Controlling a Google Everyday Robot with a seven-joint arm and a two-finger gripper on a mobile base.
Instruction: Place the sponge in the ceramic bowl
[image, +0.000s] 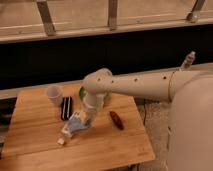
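One sponge (76, 123) is clenched in the gripper (85, 120), low over the wooden table (30, 145). One white carton (67, 133) lies at its 7 o'clock. One ceramic bowl (105, 98) sits at 1 o'clock. One black block (66, 108) and one cup (54, 93) are at 11, and one reddish item (116, 120) is at 3.

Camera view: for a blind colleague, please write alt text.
A cream robot arm's claw is closed on a flat blue-grey sponge low over a wooden table, in front of a round green ceramic bowl. A small white cup and black ridged block stand nearby.
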